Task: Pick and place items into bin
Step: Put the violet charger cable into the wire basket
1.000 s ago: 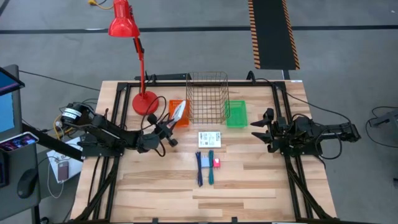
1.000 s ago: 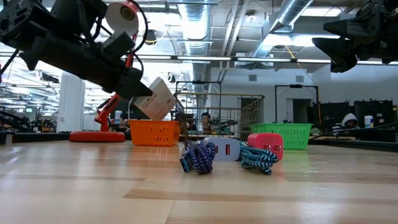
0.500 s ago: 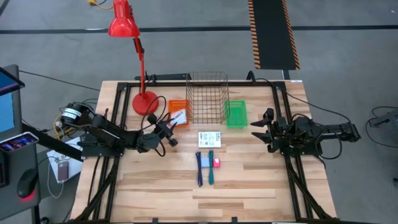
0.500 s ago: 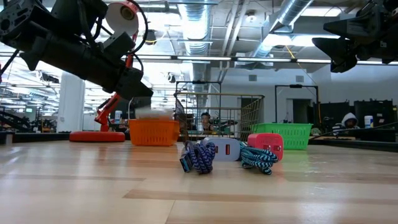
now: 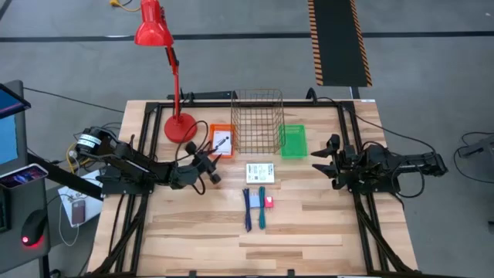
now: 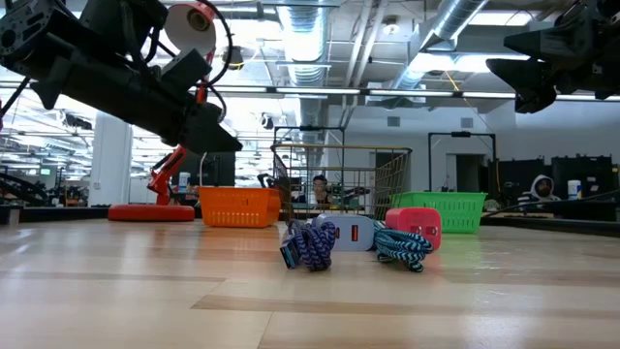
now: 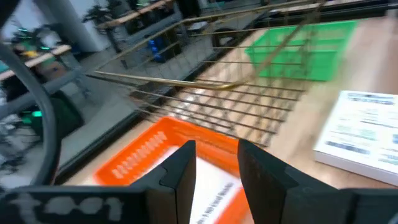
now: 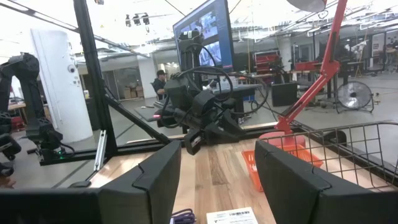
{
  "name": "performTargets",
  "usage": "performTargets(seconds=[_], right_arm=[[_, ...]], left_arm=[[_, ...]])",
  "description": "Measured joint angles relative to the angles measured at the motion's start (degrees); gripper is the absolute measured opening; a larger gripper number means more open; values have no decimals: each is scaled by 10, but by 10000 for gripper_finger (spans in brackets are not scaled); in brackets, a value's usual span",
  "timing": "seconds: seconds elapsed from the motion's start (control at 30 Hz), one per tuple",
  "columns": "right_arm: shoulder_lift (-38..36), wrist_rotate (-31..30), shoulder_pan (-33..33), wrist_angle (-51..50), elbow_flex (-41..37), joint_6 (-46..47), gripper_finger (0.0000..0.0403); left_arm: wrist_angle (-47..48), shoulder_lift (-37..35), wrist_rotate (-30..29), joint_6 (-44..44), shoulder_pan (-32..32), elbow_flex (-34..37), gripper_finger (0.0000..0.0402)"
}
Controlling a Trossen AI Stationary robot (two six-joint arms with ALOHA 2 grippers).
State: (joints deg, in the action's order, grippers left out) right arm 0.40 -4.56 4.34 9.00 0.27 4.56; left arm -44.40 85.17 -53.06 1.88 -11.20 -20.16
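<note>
step: a release looks just completed — one white card [image 5: 221,142] is seen lying flat in the orange bin [image 5: 213,130]; judged as one item placed, several left.
left gripper [image 5: 210,161]: held just beside the orange bin, fingers [image 7: 180,174] parted a little, nothing gripped.
right gripper [image 5: 325,164]: parked at the right side, fingers half open, empty.
remaining: boxed white card [image 5: 260,171] flat at table centre; two braided cables, blue [image 5: 247,205] and teal [image 5: 262,205], side by side below it; small pink-red block [image 5: 269,201] beside the teal one.
next: a reach to the centre cluster is called for; the flat card needs an edge pinch.
textures: bins are slotted plastic; wire basket [image 5: 257,120] is open mesh; table [image 5: 309,232] is plank wood.
</note>
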Motion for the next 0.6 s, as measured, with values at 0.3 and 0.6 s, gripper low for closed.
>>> performTargets(seconds=[0.3, 0.6], right_arm=[[0, 0, 0, 0, 0, 0, 198], [0, 0, 0, 0, 0, 0, 198]], left_arm=[[19, 0, 173, 9, 0, 0, 110], [31, 0, 455, 17, -8, 0, 110]])
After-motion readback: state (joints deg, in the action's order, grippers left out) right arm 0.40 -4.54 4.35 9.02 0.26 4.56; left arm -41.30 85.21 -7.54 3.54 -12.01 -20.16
